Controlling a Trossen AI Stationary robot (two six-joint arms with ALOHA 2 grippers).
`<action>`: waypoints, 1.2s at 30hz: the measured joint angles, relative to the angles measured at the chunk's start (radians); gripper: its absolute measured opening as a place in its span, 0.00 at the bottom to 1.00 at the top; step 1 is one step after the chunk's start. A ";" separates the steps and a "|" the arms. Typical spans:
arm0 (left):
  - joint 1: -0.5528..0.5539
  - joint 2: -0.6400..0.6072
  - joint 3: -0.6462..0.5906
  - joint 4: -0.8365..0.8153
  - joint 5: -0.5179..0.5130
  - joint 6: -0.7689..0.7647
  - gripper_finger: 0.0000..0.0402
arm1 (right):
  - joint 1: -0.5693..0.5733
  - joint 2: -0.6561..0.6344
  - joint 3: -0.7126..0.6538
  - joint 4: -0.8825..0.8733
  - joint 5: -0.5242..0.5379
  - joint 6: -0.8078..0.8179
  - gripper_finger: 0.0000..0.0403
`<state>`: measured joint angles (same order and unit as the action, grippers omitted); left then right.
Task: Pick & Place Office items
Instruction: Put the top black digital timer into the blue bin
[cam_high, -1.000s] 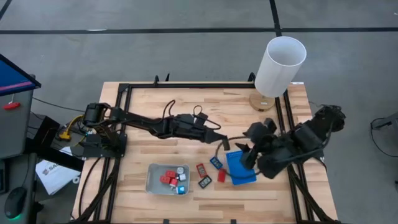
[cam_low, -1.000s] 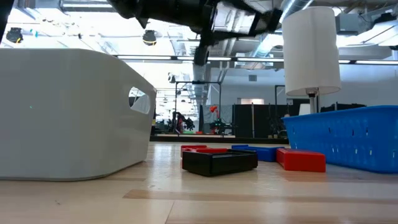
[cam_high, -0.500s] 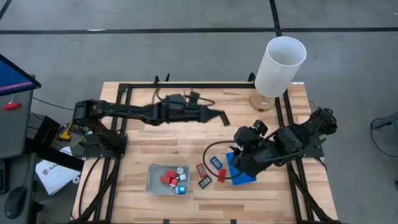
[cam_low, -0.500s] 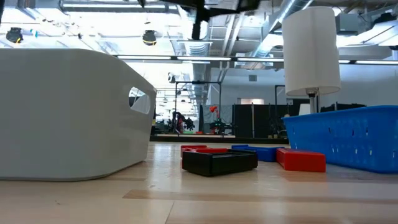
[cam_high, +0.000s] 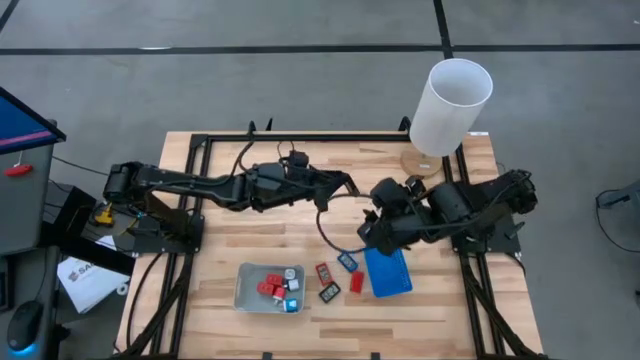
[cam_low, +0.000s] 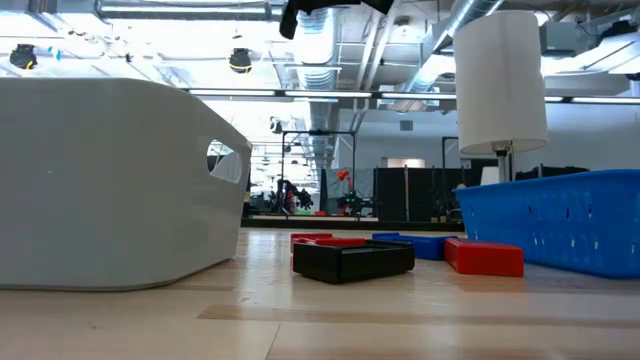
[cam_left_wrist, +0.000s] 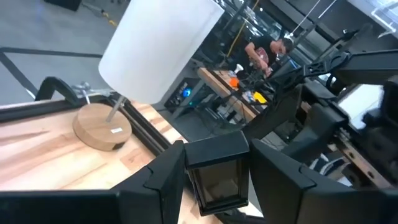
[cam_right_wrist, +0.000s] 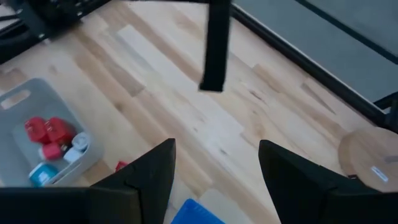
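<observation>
My left gripper (cam_high: 346, 183) (cam_left_wrist: 217, 182) is up over the table's far middle, shut on a flat black rectangle (cam_left_wrist: 217, 163). That piece shows edge-on as a dark strip (cam_right_wrist: 213, 50) in the right wrist view. My right gripper (cam_high: 373, 228) (cam_right_wrist: 214, 180) is open and holds nothing; it hovers just left of the blue tray (cam_high: 388, 271). The grey tray (cam_high: 250, 290) holds red blocks (cam_high: 268, 289) with white and cyan bits. A few loose pieces lie flat on the wood between the trays: a black one (cam_high: 329, 291) (cam_low: 352, 258), a red one (cam_high: 356, 282) (cam_low: 484, 256), a blue-faced one (cam_high: 347, 261). My left gripper pinches the flat black rectangle between its two fingers (cam_left_wrist: 163, 180), which lie on its two opposite sides (cam_left_wrist: 194, 168). The fingers come roughly level from the table's left. The piece is lifted clear of the table and reaches out beyond the fingertips.
A tall white cylinder (cam_high: 450, 105) (cam_low: 500, 80) on a round wooden base (cam_left_wrist: 102, 126) stands at the far right corner. A black frame (cam_high: 300, 137) runs round the tabletop. A loose cable loop (cam_high: 325, 225) hangs by the right arm. A person (cam_left_wrist: 267, 51) works far behind the table.
My left gripper has risen from low near the loose pieces and drawn toward the far edge, carrying the black rectangle up out of the low view. My right gripper has moved from above the blue tray toward the table's left and far side.
</observation>
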<state>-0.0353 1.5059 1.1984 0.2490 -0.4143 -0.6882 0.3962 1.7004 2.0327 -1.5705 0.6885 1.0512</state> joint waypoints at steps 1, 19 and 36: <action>0.000 0.000 0.000 0.005 -0.001 0.001 0.38 | -0.010 0.000 0.000 0.001 0.000 0.000 0.55; 0.017 0.000 0.000 0.068 0.076 -0.026 0.38 | -0.104 -0.001 0.001 0.121 0.001 -0.015 0.55; 0.017 -0.022 -0.001 0.072 0.107 -0.035 0.38 | -0.165 -0.001 0.001 0.222 -0.010 -0.136 0.54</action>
<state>-0.0181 1.4837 1.1973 0.3214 -0.3073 -0.7227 0.2308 1.6993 2.0335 -1.3483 0.6781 0.9157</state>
